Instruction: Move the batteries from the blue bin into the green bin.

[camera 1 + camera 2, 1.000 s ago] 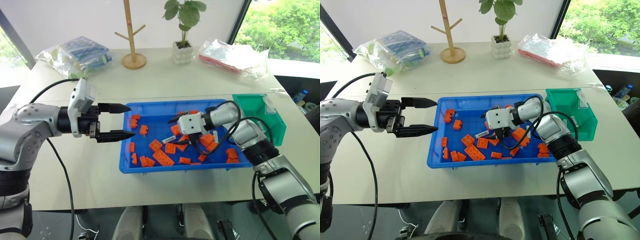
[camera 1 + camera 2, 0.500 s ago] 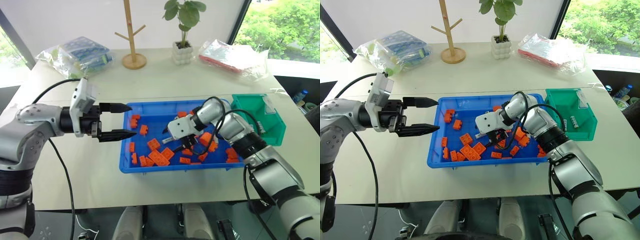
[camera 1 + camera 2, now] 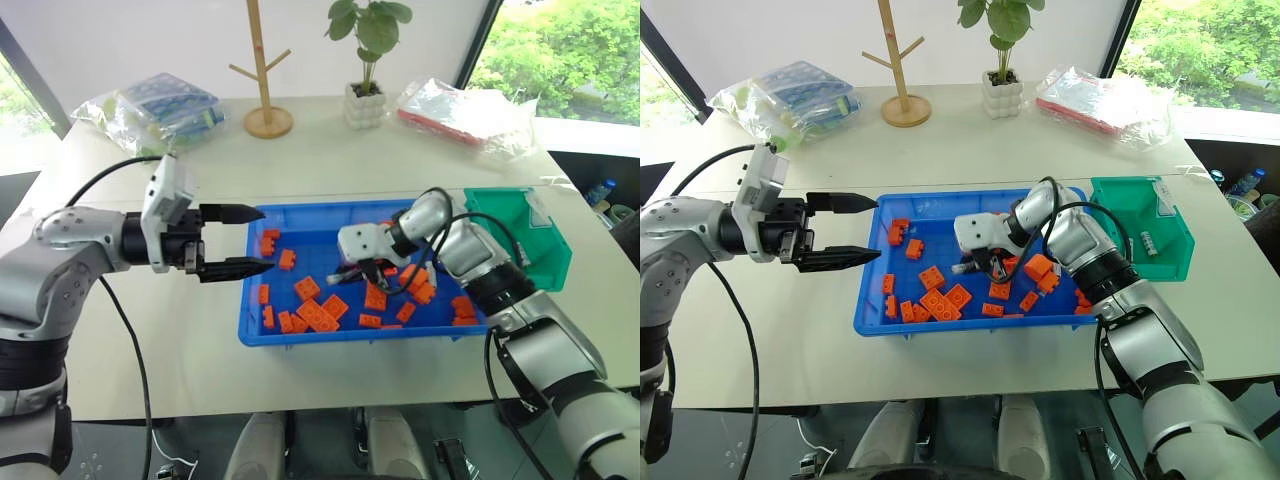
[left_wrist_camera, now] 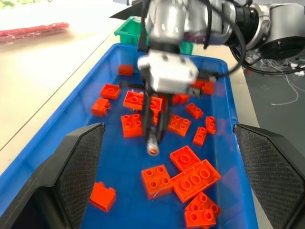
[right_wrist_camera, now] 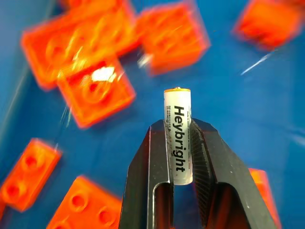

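Observation:
The blue bin (image 3: 300, 336) lies mid-table, strewn with orange bricks (image 3: 325, 314). My right gripper (image 3: 352, 272) hangs over the bin's middle, shut on a white battery (image 5: 177, 137) that stands upright between its fingers (image 5: 145, 181). The left wrist view shows the same battery (image 4: 153, 143) held a little above the bin floor. My left gripper (image 3: 266, 238) hovers at the bin's left rim, open, with nothing between its fingers. The green bin (image 3: 520, 235) stands against the blue bin's right end, and one battery (image 3: 1147, 241) lies inside it.
Along the back of the table stand a wooden branch stand (image 3: 265, 70), a potted plant (image 3: 367, 100) and two plastic bags (image 3: 160, 105) (image 3: 465, 110). The table's right edge lies just past the green bin.
My right gripper went from open among the bricks to shut on the battery, and stayed at about the same height. The left arm kept still.

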